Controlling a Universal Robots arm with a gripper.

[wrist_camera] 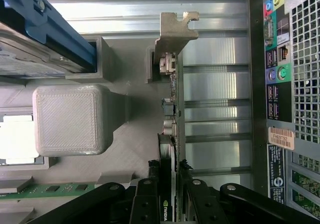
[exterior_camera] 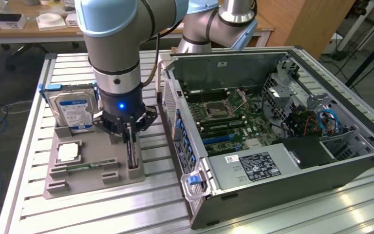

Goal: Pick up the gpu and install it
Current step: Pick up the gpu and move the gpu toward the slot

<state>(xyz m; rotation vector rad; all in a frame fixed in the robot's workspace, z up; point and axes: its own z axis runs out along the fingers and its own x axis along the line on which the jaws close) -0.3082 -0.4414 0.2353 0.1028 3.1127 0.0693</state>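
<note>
Your pincer [exterior_camera: 130,130] [wrist_camera: 168,170] is low over the gray holder [exterior_camera: 76,184] [wrist_camera: 135,144] on the table [exterior_camera: 76,217] [wrist_camera: 215,49]. It is holding the gpu [exterior_camera: 132,153] [wrist_camera: 171,129]. One black finger [wrist_camera: 146,199] sits on one side of the card and the other finger sits on the other side, both tight against it. The gpu stands on its thin edge in a slot at the end of the holder nearest the open computer case [exterior_camera: 252,197] [wrist_camera: 290,109]. You can see its silver bracket [wrist_camera: 175,32] at the far end of the card, away from the pincer. In the same holder, the hard drive [exterior_camera: 73,109] [wrist_camera: 30,59] stands up in its blue frame. The square chip [exterior_camera: 68,152] [wrist_camera: 15,139] lies flat near it. A green memory stick [exterior_camera: 83,167] [wrist_camera: 50,189] lies just beside the chip.
</note>
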